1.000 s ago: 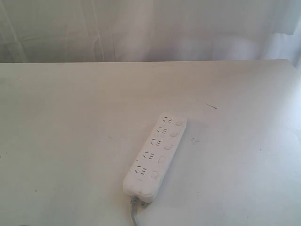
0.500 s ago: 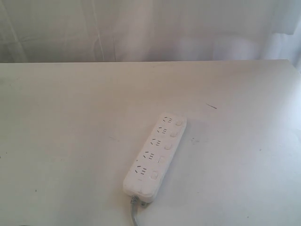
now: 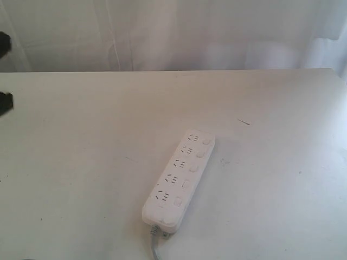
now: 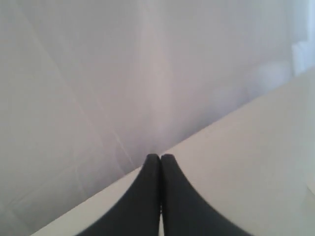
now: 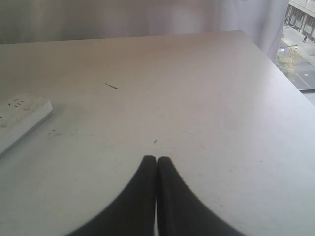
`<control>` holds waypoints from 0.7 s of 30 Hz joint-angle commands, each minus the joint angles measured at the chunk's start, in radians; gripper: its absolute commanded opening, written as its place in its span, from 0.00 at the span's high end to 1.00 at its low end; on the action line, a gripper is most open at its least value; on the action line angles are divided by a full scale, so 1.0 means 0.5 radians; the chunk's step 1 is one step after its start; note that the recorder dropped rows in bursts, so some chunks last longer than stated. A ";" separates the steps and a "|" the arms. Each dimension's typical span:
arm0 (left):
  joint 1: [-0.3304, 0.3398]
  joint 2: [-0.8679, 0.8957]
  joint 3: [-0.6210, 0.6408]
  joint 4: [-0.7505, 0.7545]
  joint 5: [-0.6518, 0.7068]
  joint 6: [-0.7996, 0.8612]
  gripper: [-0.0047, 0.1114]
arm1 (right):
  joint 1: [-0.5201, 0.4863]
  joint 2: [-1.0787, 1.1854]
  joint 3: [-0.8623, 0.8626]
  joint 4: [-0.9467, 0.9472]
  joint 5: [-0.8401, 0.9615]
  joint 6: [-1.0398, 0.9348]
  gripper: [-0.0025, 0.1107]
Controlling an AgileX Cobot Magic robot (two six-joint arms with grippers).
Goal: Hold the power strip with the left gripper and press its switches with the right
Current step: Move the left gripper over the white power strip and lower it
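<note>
white table [image 3: 81, 135]: power strip [image 3: 179, 181] flat, apart from left claw [image 4: 160, 158], right claw [image 5: 156, 160]; both pinched together.

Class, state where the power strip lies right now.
In the exterior view the power strip lies diagonally on the white table, slightly right of centre and low in frame, its grey cord leaving the bottom edge.

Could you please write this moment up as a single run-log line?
phase: pre-contact | power strip: flat on table, untouched | left gripper: shut, empty | right gripper: shut, empty, apart from strip | switches: none touched
</note>
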 commanded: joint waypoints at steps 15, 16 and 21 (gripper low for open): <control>-1.132 0.712 -0.363 -0.708 1.207 1.426 0.96 | 0.001 -0.012 0.004 0.004 -0.023 -0.007 0.98; -1.132 0.752 -0.386 -0.708 1.216 1.426 0.96 | 0.001 -0.012 0.004 0.004 -0.023 -0.007 0.98; -1.136 1.010 -0.549 -0.702 1.422 1.420 0.96 | 0.001 -0.012 0.004 0.004 -0.023 -0.007 0.98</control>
